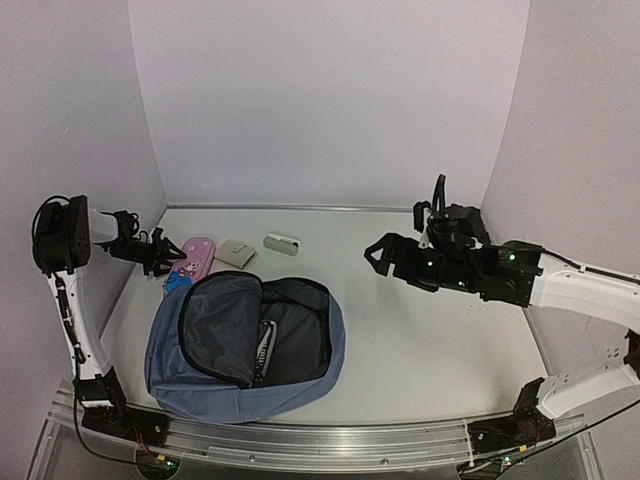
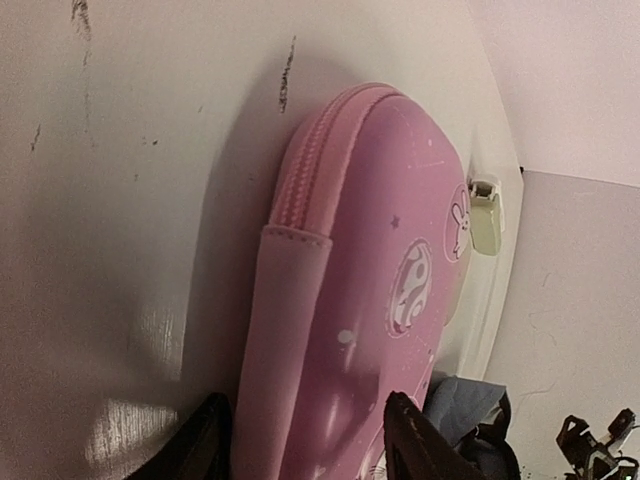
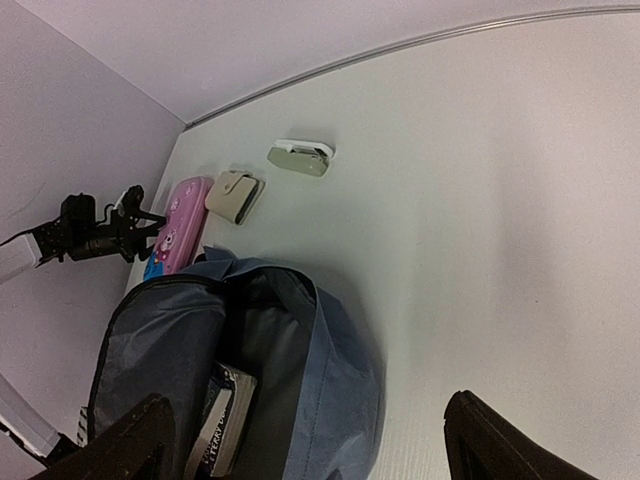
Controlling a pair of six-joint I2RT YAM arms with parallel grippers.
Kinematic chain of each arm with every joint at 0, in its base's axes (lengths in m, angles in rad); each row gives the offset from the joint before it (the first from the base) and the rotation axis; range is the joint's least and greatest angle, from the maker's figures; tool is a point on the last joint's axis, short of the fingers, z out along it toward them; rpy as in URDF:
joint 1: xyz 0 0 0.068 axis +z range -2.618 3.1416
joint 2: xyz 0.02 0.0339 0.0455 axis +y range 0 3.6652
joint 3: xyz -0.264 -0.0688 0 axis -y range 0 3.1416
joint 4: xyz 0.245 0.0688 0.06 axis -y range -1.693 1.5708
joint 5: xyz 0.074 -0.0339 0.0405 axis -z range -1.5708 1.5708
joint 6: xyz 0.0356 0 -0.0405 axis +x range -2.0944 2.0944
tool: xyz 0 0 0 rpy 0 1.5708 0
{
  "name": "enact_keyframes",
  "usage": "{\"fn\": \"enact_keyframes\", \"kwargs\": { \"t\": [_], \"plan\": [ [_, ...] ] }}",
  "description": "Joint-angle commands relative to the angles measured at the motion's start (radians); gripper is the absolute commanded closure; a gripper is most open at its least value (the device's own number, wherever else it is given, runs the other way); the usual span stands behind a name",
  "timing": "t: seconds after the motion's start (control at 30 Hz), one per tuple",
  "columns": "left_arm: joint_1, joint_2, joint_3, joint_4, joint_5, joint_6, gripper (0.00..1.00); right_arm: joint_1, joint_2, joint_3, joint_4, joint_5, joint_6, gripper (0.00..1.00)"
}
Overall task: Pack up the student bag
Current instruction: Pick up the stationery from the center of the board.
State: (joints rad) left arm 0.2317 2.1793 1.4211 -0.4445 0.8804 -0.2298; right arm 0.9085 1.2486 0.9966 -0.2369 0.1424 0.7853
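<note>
The student bag (image 1: 245,345) (image 3: 345,380), dusty blue, lies unzipped on the table with a book (image 1: 266,350) (image 3: 225,420) inside. A pink pencil case (image 1: 197,257) (image 2: 370,260) (image 3: 182,222) lies just beyond its top left corner. My left gripper (image 1: 160,262) (image 2: 310,445) straddles the case's left long edge. One black finger (image 2: 208,445) is against the zip edge and the other lies over the printed face. I cannot tell whether they press on it. My right gripper (image 1: 385,255) (image 3: 300,440) hovers open right of the bag, holding nothing.
A beige wallet (image 1: 236,254) (image 3: 234,196) and a small pale green and white object (image 1: 282,243) (image 3: 300,157) (image 2: 485,215) lie behind the bag. Something blue (image 1: 178,282) peeks out between the case and the bag. Walls close in the left, back and right.
</note>
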Motion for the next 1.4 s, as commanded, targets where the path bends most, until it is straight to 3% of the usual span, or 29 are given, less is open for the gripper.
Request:
{"fn": "enact_keyframes", "kwargs": {
  "t": [0.0, 0.1, 0.3, 0.57, 0.8, 0.93, 1.07, 1.37],
  "plan": [
    [-0.003, 0.022, 0.03, -0.028, -0.001, 0.024, 0.65, -0.002, 0.004, 0.034, 0.007, 0.001, -0.008, 0.07],
    [-0.002, 0.009, 0.028, -0.013, 0.011, 0.002, 0.8, -0.002, 0.0, 0.033, 0.007, 0.006, -0.008, 0.07],
    [-0.002, -0.072, 0.011, 0.074, 0.033, -0.083, 0.99, -0.003, -0.003, 0.036, 0.007, 0.013, -0.011, 0.07],
    [-0.002, -0.354, -0.057, 0.241, -0.077, -0.18, 1.0, -0.002, -0.038, 0.035, 0.007, 0.044, -0.031, 0.06],
    [-0.018, -0.537, -0.022, 0.16, -0.11, -0.202, 1.0, -0.002, -0.061, 0.053, 0.007, 0.057, -0.091, 0.02],
    [-0.107, -0.617, -0.029, 0.05, -0.079, -0.141, 1.0, -0.01, -0.061, 0.074, 0.007, 0.017, -0.144, 0.02],
    [-0.276, -0.724, -0.117, 0.018, -0.055, -0.099, 1.0, -0.056, -0.05, 0.11, 0.006, -0.132, -0.208, 0.02],
    [-0.516, -0.867, -0.188, -0.131, 0.021, -0.094, 1.0, -0.093, 0.013, 0.232, -0.038, -0.58, -0.323, 0.02]
  ]
}}
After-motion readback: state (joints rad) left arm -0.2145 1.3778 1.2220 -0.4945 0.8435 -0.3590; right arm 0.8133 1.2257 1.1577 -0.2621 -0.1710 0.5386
